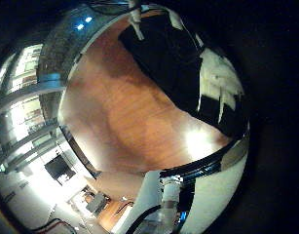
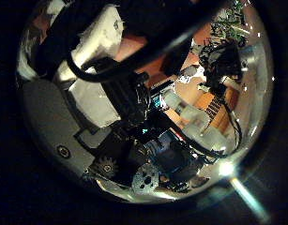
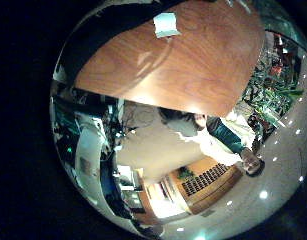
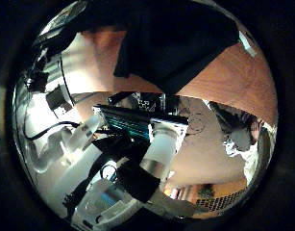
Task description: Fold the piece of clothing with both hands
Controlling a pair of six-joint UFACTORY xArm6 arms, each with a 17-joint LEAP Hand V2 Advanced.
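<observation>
The piece of clothing [image 4: 176, 43] is seen spread on a wooden table [image 4: 253, 82], and it fills much of the right thumb side palm view, so it lies close under that palm. In that view its outline is broad at the far side and narrows to a corner that points back toward the right hand [image 4: 161, 149]. Only body parts of this hand are shown, so it cannot be told whether its fingers are straight or curled. In the right little finger side palm view, only a strip of the clothing is seen along the upper left of the view. A small scrap [image 3: 166, 25] lies on the bare wood just beside it; whether the scrap is joined to the cloth cannot be told. In the left little finger side palm view, the clothing is seen as a stretch longer than it is broad. Its long axis runs across the table, and the rest of the tabletop is left bare. Fingers [image 1: 222, 83] of the left hand [image 2: 134, 103] are seen over the end of that stretch, against the cloth. Whether the cloth is pinched or merely touched cannot be told.
</observation>
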